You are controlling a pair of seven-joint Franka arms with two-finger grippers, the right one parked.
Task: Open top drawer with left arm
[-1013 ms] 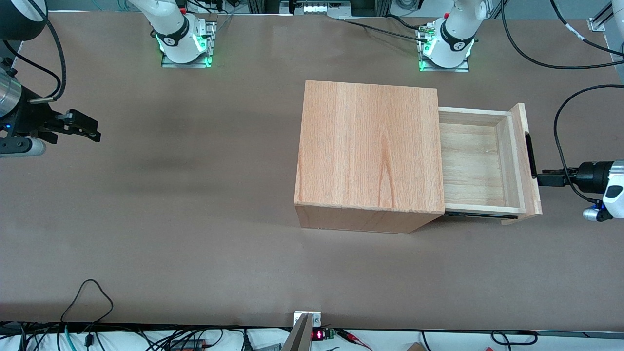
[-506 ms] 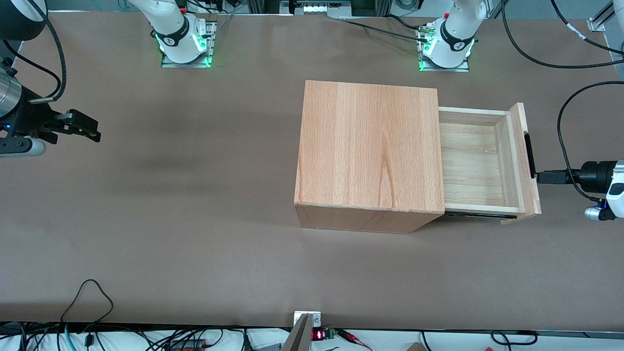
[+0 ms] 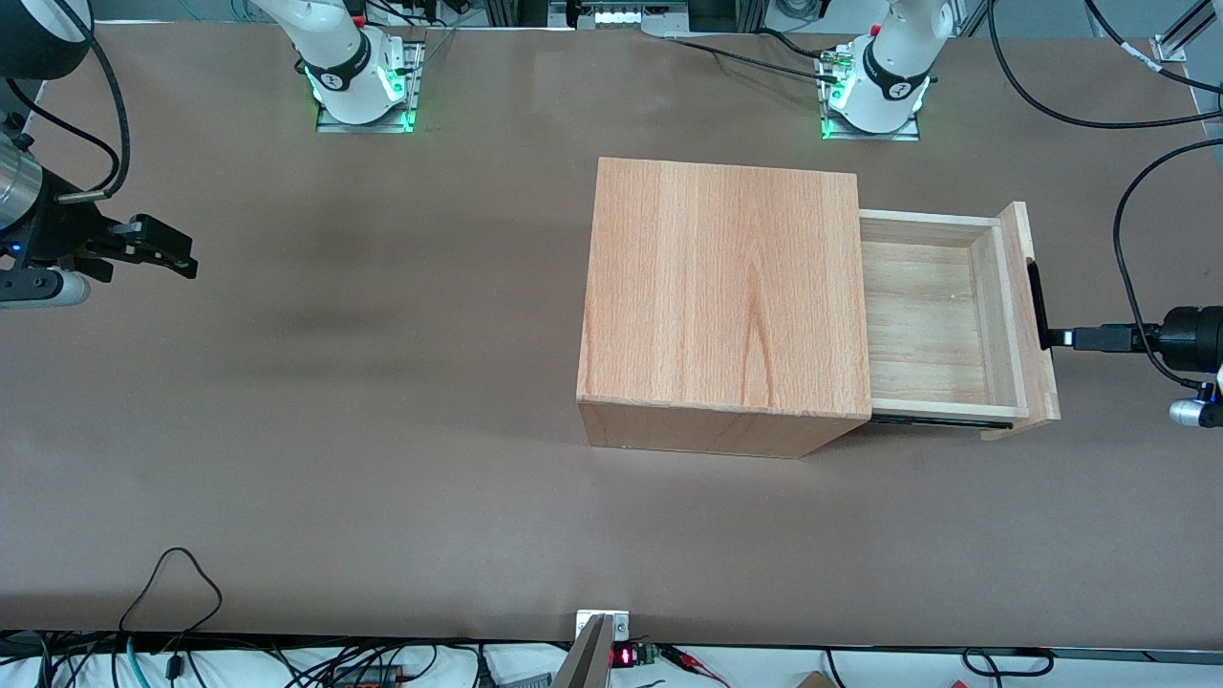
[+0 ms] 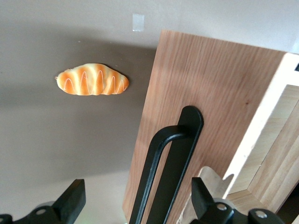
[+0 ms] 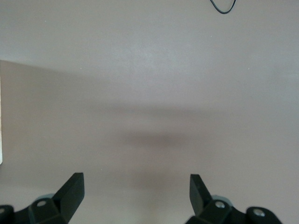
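The top drawer (image 3: 941,320) is seen pulled well out of the wooden box (image 3: 721,291), which stands on the brown table (image 3: 382,430) toward the working arm's end, and its tray lies bare. The left arm's gripper (image 3: 1062,338) is held just in front of the drawer's black bar handle (image 3: 1039,304), level with its nearer end. In the wrist view its fingers (image 4: 72,199) are spread wide to either side of the handle (image 4: 168,172) without touching it, and a bread-shaped item (image 4: 92,79) lies on the table beside the drawer front.

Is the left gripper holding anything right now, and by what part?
Nothing: the gripper is open in front of the drawer, fingers clear of its handle.
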